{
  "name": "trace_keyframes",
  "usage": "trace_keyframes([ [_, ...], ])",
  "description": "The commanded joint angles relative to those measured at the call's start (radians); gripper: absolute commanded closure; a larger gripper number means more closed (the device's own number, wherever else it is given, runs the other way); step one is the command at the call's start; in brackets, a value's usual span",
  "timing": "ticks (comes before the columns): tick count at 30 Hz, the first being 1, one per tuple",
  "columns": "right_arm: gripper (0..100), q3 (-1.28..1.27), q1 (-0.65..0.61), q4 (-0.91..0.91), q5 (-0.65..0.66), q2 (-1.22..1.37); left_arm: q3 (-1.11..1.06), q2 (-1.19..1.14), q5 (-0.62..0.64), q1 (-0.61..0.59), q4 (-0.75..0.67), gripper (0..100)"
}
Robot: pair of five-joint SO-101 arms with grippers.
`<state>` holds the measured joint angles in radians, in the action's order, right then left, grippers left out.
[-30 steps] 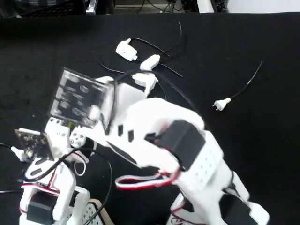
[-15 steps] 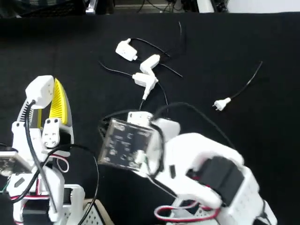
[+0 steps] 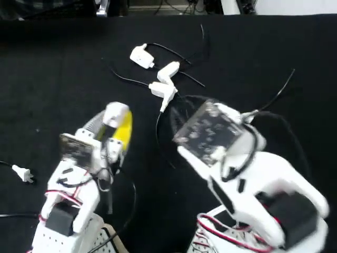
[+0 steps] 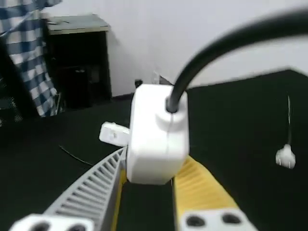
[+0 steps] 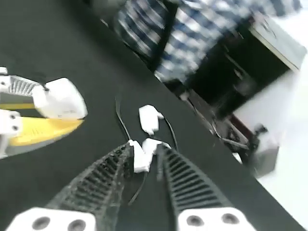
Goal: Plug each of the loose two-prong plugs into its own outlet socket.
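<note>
My left gripper (image 3: pixel 117 120) hangs over the table's left middle, its grey and yellow fingers (image 4: pixel 197 185) shut on a white outlet block (image 4: pixel 154 139) with a black cable. The same block (image 5: pixel 61 98) shows off to the side in the right wrist view. My right gripper (image 5: pixel 144 150) is open with nothing in it and points at the cluster of three white outlet blocks (image 3: pixel 162 88) and their cables at the table's back middle. One loose two-prong plug (image 3: pixel 22 173) lies at the left edge. Another plug (image 4: pixel 285 156) lies to the right.
The right arm's white body (image 3: pixel 263 179) and its camera board (image 3: pixel 210 132) cover the table's front right. Thin black cables (image 3: pixel 181 58) trail around the outlet cluster. A dark cabinet (image 4: pixel 77 62) and checked cloth stand beyond the table.
The right arm has swung from the left side across to the right. The left arm has come forward and toward the middle, with the white block in its gripper.
</note>
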<state>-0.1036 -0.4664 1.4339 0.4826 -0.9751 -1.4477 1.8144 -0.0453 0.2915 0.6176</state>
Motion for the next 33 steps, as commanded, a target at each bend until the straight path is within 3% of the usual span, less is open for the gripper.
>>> trace_keyframes([
  [1, 86.1, 0.065, 0.048, 0.075, 0.011, -0.085, -0.099, 0.005, -0.201, 0.058, -0.023, 95],
  [5, 85.0, 0.061, 0.048, 0.123, 0.083, -0.189, -0.214, 0.005, -0.351, 0.027, 0.008, 95],
  [12, 85.0, 0.059, 0.048, 0.192, 0.098, -0.234, -0.246, 0.005, -0.624, 0.030, 0.331, 95],
  [19, 85.0, 0.030, 0.048, 0.192, 0.098, -0.242, -0.251, 0.005, -0.786, 0.021, 0.485, 95],
  [22, 85.0, 0.027, 0.048, 0.192, 0.098, -0.242, -0.252, 0.005, -0.798, 0.019, 0.496, 93],
  [27, 85.0, 0.027, 0.048, 0.192, 0.100, -0.242, -0.243, 0.005, -0.750, 0.018, 0.497, 79],
  [33, 85.0, 0.027, 0.048, 0.192, 0.100, -0.242, -0.242, 0.005, -0.732, 0.019, 0.496, 78],
])
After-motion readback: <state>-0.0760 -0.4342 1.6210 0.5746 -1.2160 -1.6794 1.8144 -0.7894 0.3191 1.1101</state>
